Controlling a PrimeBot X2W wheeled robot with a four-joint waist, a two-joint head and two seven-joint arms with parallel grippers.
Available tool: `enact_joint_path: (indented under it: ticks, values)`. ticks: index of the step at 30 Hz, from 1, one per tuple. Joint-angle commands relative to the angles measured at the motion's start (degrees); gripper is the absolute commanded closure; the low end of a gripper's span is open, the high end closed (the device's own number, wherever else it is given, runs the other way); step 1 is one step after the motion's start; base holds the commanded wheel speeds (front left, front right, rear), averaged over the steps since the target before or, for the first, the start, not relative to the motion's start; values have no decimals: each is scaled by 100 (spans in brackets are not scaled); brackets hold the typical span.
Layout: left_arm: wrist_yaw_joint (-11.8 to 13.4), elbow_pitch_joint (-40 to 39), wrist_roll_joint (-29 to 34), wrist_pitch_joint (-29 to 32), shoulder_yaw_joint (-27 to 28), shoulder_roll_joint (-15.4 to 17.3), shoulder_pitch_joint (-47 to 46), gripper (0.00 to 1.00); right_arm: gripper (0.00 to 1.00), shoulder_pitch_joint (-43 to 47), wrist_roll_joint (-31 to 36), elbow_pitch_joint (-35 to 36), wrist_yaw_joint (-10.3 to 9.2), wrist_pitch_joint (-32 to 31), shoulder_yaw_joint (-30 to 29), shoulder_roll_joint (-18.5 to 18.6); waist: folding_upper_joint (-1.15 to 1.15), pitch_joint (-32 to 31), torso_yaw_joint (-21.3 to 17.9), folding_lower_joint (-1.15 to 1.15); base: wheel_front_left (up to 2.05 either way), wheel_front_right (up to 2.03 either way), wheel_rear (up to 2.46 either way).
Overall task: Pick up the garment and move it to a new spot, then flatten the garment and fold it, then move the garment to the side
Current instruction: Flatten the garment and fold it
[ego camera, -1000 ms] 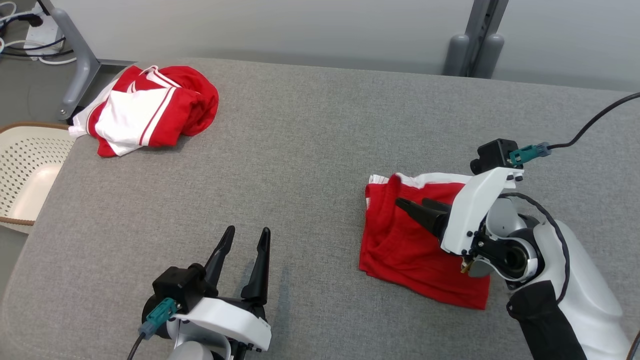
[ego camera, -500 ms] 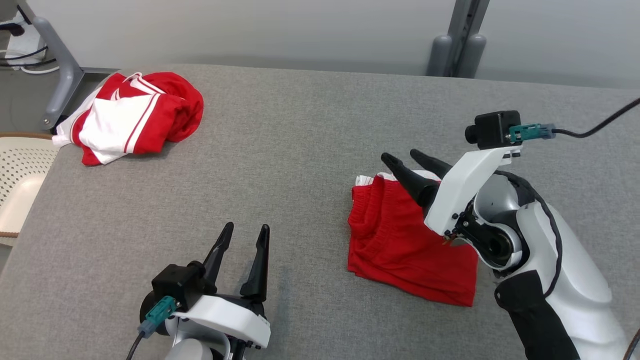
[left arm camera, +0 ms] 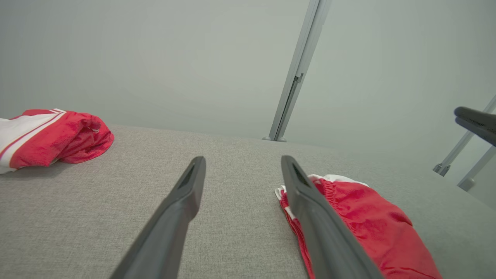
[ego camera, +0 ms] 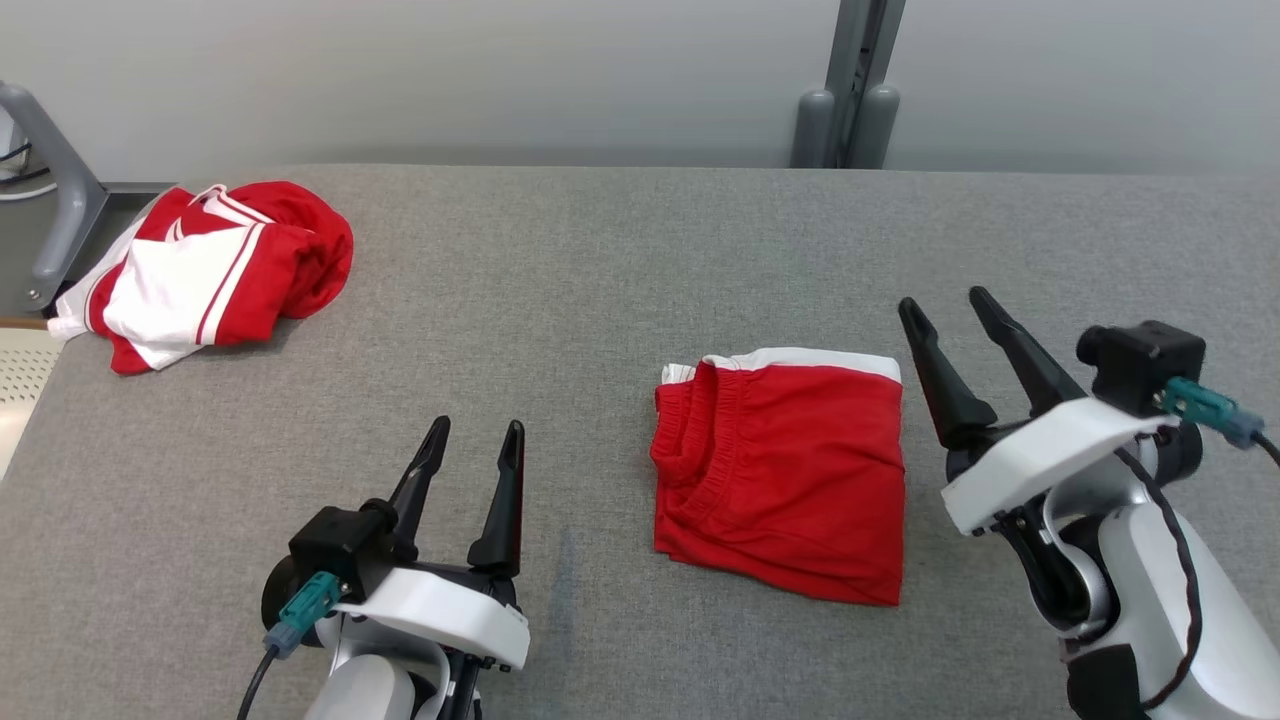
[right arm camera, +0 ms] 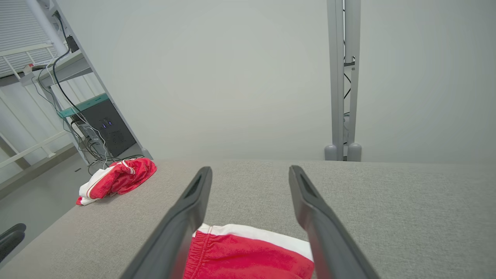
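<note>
The left gripper (ego camera: 477,423) sits at the lower left of the head view. Its two dark fingers (ego camera: 497,500) are spread apart and point up and slightly right, with nothing between them. Below them lies its white wrist (ego camera: 440,615), with a black camera block (ego camera: 335,545) and a teal plug (ego camera: 305,605) on the left side. The right gripper (ego camera: 941,298) stands at the right, its fingers likewise parted and empty, leaning up and to the left. Behind them the white right wrist (ego camera: 1040,455) bends into a pale forearm (ego camera: 1225,650) that runs off the lower right corner, with a black cable looping along it. In each wrist view that arm's own fingers rise wide apart.
</note>
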State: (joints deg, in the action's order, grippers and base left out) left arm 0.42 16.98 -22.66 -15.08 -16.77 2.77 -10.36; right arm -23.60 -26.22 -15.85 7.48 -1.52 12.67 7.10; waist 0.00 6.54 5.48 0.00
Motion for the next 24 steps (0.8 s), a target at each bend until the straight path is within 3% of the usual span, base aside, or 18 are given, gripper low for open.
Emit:
enact_joint_path:
  ticks: [1, 12, 24]
  values:
    - [23, -18, 59, -12, 31, 25, -20, 0, 0, 83, 64, 17, 3, 80, -30, 13, 0, -18, -23, 0, 0, 0, 0]
    - [76, 61, 130, -11, 160, 24, 281, 0, 0, 1053, 978, -84, 3, 1367, -835, -239, 0, -200, -116, 0, 0, 0, 0]
    - [103, 75, 439, -11, 484, 23, 659, 0, 0, 1638, 1046, -307, 3, 1666, -1058, -407, 0, -380, -71, 0, 0, 0, 0]
